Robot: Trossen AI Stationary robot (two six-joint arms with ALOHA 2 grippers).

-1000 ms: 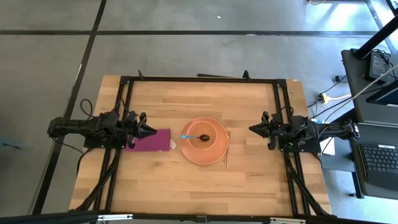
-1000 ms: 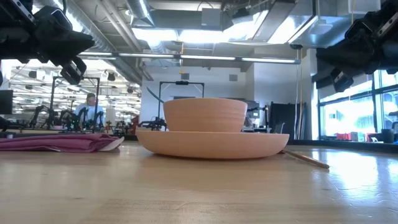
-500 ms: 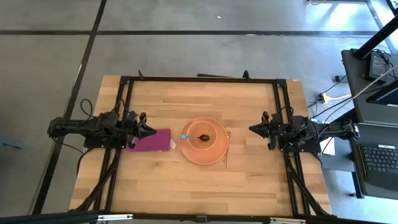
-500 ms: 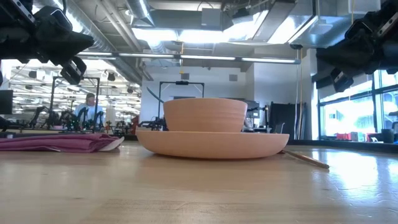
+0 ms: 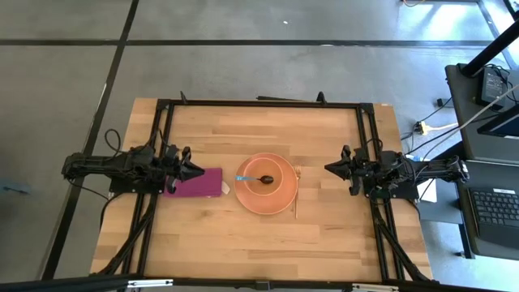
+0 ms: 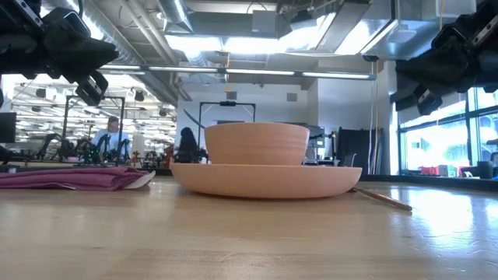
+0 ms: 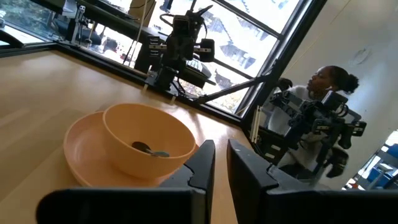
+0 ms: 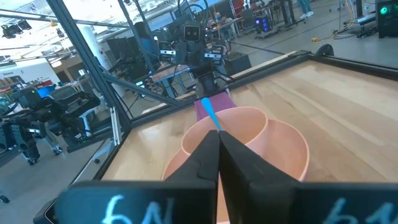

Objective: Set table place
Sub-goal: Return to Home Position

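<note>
Table point(image 5: 243, 235) of light wood planks carries the full place setting, laid between the two grippers. Left gripper point(image 5: 197, 170) hangs above the table, fingers parted by a narrow gap, holding nothing. Right gripper point(image 5: 328, 169) faces it from the opposite side, fingers pressed together, empty. Plate point(image 5: 250, 203) sits between them, somewhat nearer the right gripper. Napkin point(image 5: 195, 183) lies flat beneath the left gripper's tip, just beside the plate, its long axis on the line joining the grippers. Bowl point(image 5: 280, 169) stands upright on the plate. Fork point(image 5: 296, 195) lies on the wood at the plate's rim on the right gripper's side, long axis crosswise to that line; contact with the rim cannot be determined. Spoon point(image 5: 253, 178) rests in the bowl, long axis along that line, blue handle pointing over the rim toward the left gripper, dark head inside.
</note>
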